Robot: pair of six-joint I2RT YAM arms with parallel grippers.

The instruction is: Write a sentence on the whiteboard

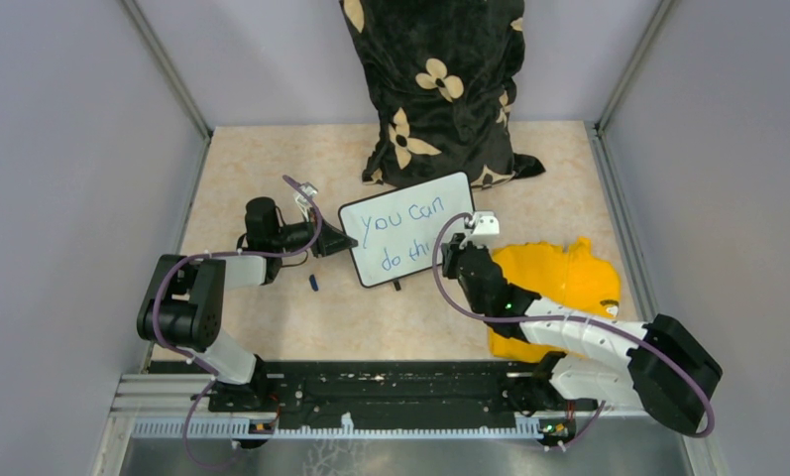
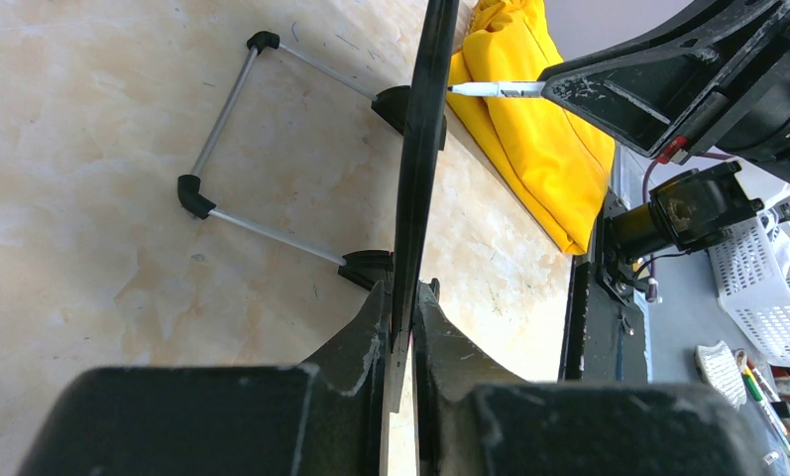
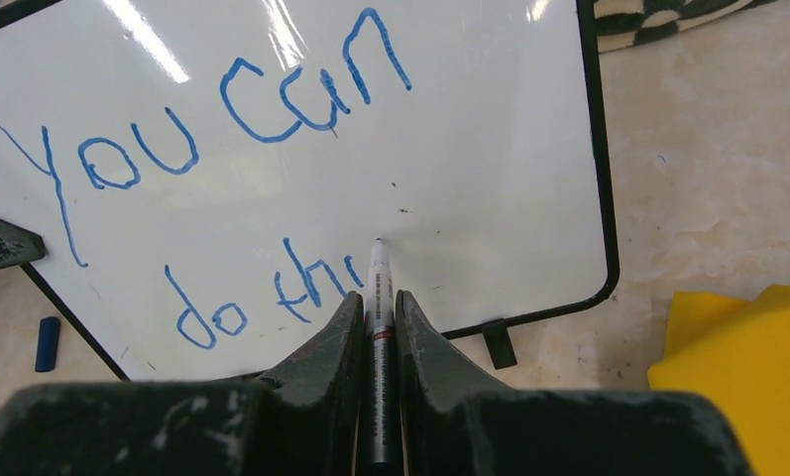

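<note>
The whiteboard [image 1: 455,198] stands tilted on its feet in the middle of the table. On it the sentence [image 1: 402,226] reads "You can" over "do thi" in blue ink [image 3: 301,99]. My left gripper [image 1: 343,243] is shut on the board's left edge, seen edge-on as a black rim [image 2: 425,119] between its fingers [image 2: 402,293]. My right gripper [image 1: 450,253] is shut on a silver marker [image 3: 379,288]. The marker's tip touches the white surface [image 3: 490,149] just right of the last blue stroke.
A blue marker cap [image 1: 313,283] lies on the table left of the board. A yellow cloth [image 1: 559,283] lies under my right arm. A black flowered pillow [image 1: 435,89] leans on the back wall behind the board. The board's wire stand [image 2: 262,149] rests behind it.
</note>
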